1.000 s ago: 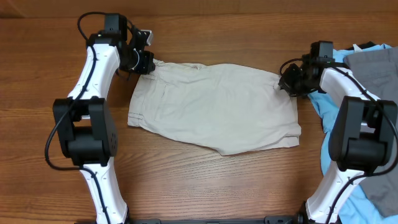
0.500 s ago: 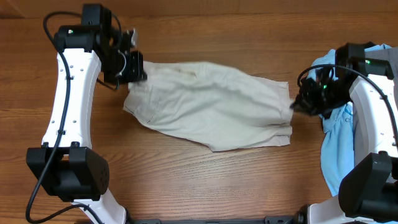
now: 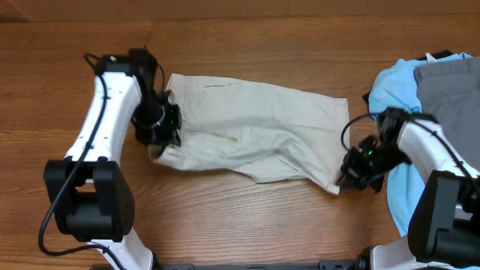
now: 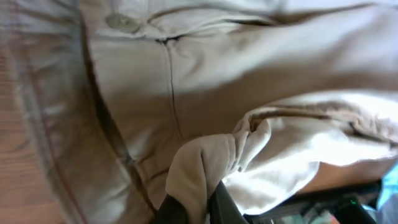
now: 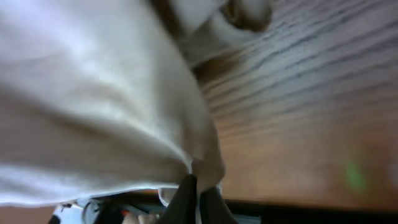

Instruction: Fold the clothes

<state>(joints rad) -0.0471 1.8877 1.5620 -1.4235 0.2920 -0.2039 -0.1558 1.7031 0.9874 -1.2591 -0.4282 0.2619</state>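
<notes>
The beige shorts [image 3: 255,135] lie across the middle of the wooden table, partly doubled over toward the front. My left gripper [image 3: 159,137] is shut on the waistband corner at the shorts' left end; in the left wrist view a bunch of beige cloth [image 4: 202,168] is pinched between the dark fingers, with the waistband button [image 4: 121,23] beyond. My right gripper [image 3: 346,174] is shut on the shorts' lower right corner near the front. In the right wrist view the cloth [image 5: 112,106] hangs from the pinch over the wood.
A light blue T-shirt [image 3: 396,86] and a grey garment [image 3: 450,90] are piled at the right edge, close behind my right arm. Bare wooden table [image 3: 247,217] runs in front of the shorts.
Both grippers moved toward the table's front while holding the shorts' far corners, dragging the far edge over the rest. The left gripper came down along the left side, the right one straight down.
</notes>
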